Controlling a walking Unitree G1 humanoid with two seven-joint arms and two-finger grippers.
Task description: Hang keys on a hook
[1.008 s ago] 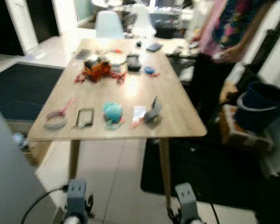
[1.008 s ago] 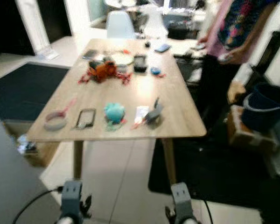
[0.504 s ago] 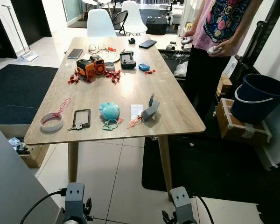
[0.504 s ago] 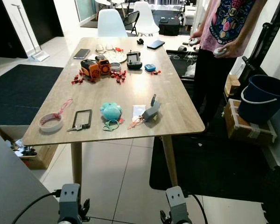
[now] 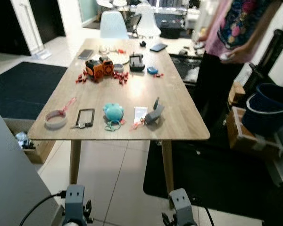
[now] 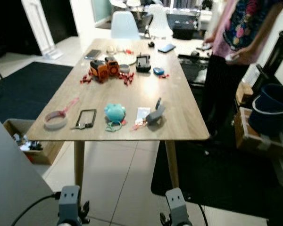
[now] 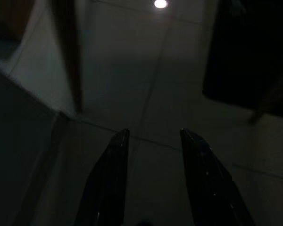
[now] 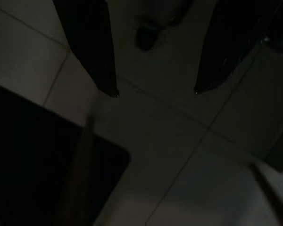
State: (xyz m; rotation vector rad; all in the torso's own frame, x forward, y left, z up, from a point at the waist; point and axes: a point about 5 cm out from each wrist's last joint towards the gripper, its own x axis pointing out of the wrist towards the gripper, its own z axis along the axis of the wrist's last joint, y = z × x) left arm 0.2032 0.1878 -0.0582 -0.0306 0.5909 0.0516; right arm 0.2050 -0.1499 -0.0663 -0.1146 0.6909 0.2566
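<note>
The keys (image 5: 83, 125) lie flat on the wooden table (image 5: 179, 122) near its front edge, in the centre-left of the head view. They show as a small silvery bunch at the lower end of a dark rectangular loop or frame, between a tape roll (image 5: 55, 119) and a teal plush toy (image 5: 113, 112).

This looks like a room in a home, maybe a dining room. A long wooden surface (image 5: 132, 94) stands on a pale tiled floor (image 5: 113, 183) with dark rugs (image 5: 19, 89) on both sides. White chairs (image 5: 112, 24) sit at the far end. Small home things lie on top: a teal toy (image 5: 113, 112), an orange toy (image 5: 98, 67), a phone (image 5: 85, 54). A blue bucket (image 5: 271, 108) sits on a box, and a person (image 5: 236, 42) stands beside the surface.
</note>
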